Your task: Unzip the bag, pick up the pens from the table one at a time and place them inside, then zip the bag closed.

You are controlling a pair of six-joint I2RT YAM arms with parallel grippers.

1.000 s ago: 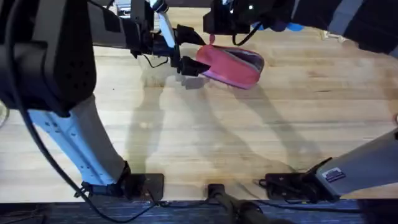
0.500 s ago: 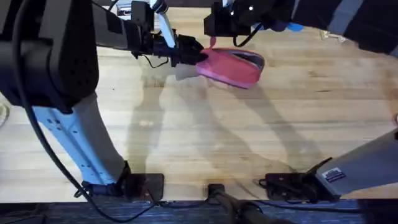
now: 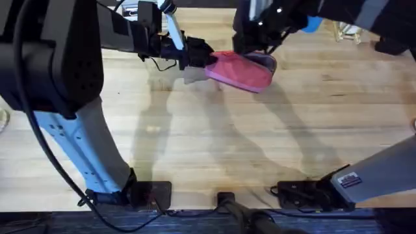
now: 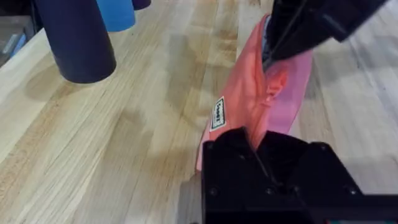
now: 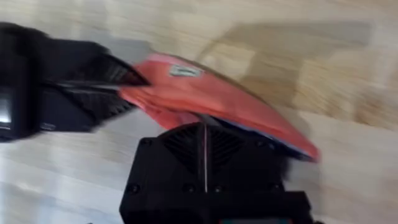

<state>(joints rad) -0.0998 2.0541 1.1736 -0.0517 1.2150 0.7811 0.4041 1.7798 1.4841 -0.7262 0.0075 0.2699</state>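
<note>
The pink bag (image 3: pixel 240 70) lies on the table (image 3: pixel 214 136) at the far middle, with a grey gap showing at its right end. My left gripper (image 3: pixel 198 57) is shut on the bag's left end; the left wrist view has the fabric (image 4: pixel 252 102) pinched between my fingers. My right gripper (image 3: pixel 257 44) hangs over the bag's top edge. In the right wrist view it (image 5: pixel 204 134) is shut on the zipper line of the bag (image 5: pixel 205 93). The pens are out of view.
A dark navy cup (image 4: pixel 78 43) and a blue cup (image 4: pixel 115 12) stand beyond the bag's far side. A small tan object (image 3: pixel 348 32) lies at the far right. Bare wood stretches from the bag to the arm bases.
My left gripper closed on the bag's left end and has held it since. My right gripper has slid to the right along the bag's top edge.
</note>
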